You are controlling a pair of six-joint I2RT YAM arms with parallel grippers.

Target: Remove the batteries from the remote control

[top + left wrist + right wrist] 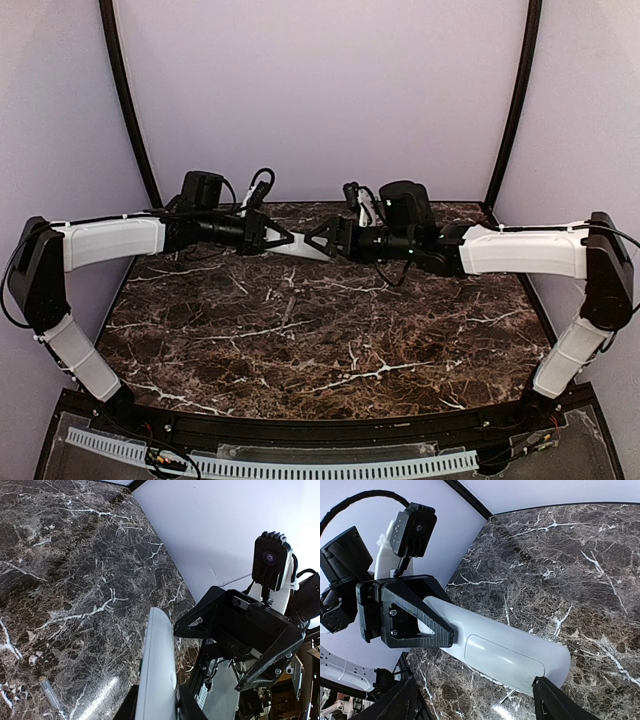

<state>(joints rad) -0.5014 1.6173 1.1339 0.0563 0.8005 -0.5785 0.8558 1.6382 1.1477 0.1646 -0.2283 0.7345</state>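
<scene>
The white remote control (305,247) is held in the air above the back of the table, between the two arms. My left gripper (283,239) is shut on one end of it; in the left wrist view the remote (160,655) stands edge-on between the left gripper's (156,702) fingers. In the right wrist view the remote (510,645) shows its back with the battery cover (502,657) closed. My right gripper (475,685) is open wide around the remote's other end, one fingertip (542,685) at the cover's edge. The batteries are hidden.
The dark marble table (300,340) lies below the arms. The pale back wall (320,90) and the black frame posts (130,110) stand close behind the grippers. A ribbed white strip (300,465) runs along the near edge.
</scene>
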